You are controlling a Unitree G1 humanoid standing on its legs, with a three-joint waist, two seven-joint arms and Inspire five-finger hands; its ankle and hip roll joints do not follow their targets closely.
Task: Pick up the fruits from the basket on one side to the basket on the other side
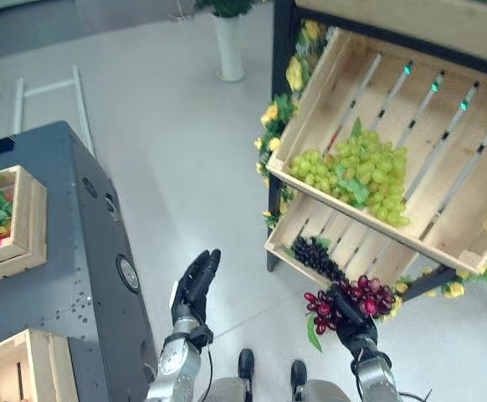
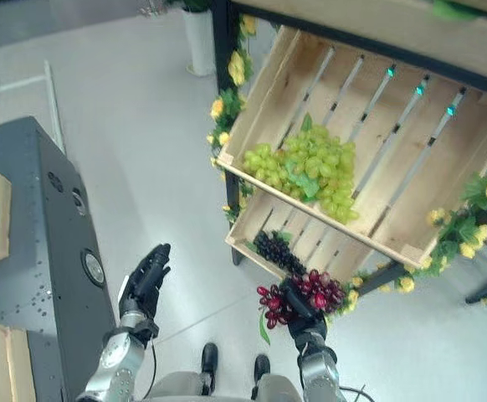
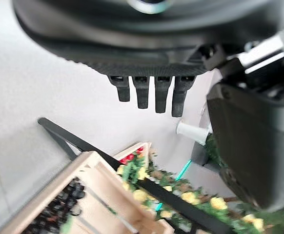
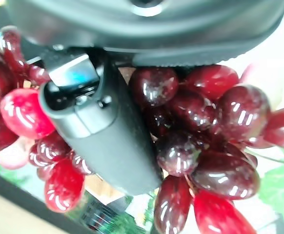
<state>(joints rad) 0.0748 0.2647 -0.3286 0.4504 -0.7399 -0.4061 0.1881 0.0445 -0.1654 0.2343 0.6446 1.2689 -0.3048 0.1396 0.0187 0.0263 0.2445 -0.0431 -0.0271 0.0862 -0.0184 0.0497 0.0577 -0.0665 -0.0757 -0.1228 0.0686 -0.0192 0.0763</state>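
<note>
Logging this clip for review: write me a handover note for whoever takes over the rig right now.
Right hand: shut on the red grapes, held off the lower crate's front edge.
Left hand: open, idle over the floor.
Green grapes lie in the upper crate; dark grapes lie in the lower crate.
Done: red bunch picked.
Left: lay it in the lower crate beside the dark grapes.

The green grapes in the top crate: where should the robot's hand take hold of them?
Probably across the broad middle of the green grape bunch, coming from the crate's open front. The bunch lies low against the front lip of the tilted upper crate, so fingers could wrap over it there. The right hand is already full, holding red grapes.
</note>
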